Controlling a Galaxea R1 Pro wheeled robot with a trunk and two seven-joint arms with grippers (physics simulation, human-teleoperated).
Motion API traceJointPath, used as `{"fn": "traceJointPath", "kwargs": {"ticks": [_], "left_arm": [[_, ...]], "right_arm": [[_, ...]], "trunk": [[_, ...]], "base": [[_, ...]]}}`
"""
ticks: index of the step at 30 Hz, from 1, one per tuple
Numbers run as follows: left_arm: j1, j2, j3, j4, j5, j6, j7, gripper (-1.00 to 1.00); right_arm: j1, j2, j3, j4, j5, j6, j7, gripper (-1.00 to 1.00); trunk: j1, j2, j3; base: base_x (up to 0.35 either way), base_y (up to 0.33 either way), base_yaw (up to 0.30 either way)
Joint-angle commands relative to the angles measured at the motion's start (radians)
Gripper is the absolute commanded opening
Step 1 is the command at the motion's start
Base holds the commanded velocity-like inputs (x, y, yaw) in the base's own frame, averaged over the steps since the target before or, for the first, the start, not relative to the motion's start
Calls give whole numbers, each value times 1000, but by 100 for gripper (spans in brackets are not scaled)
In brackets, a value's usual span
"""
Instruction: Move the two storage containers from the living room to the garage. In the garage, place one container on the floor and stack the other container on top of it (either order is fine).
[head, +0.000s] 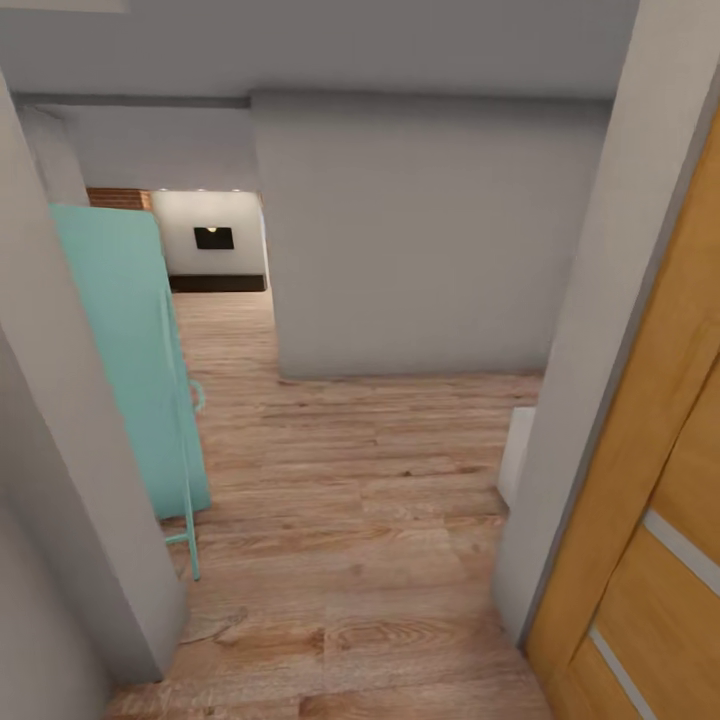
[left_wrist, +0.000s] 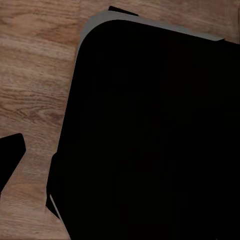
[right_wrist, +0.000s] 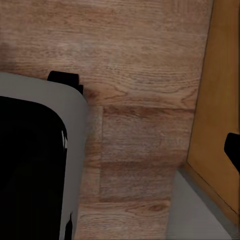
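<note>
One doorway view: wood floor (head: 350, 480), grey wall (head: 420, 240), teal panel (head: 130, 350) at left, wooden door (head: 650, 520) at right. Hands open or closed: cannot tell.

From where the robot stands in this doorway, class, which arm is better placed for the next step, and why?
Neither yet, by my reading. The head view shows a wood-plank floor, a grey wall ahead, a teal panel on the left and a wooden door on the right. No bins are in sight, so driving on comes first.
</note>
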Motion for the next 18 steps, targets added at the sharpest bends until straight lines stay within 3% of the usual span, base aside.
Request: {"fn": "traceJointPath", "kwargs": {"ticks": [1,12,18], "left_arm": [[0,0,1,-1,3,-2,1,100],[0,0,1,-1,2,-2,1,100],[0,0,1,-1,2,-2,1,100]], "right_arm": [[-1,0,8,3,-9,-6,2,100],[-1,0,8,3,-9,-6,2,100],[-1,0,8,3,-8,-9,4,100]], "trunk": [[1,0,-1],[1,0,-1],[1,0,-1]], "base": [[324,0,0],[324,0,0],[324,0,141]]}}
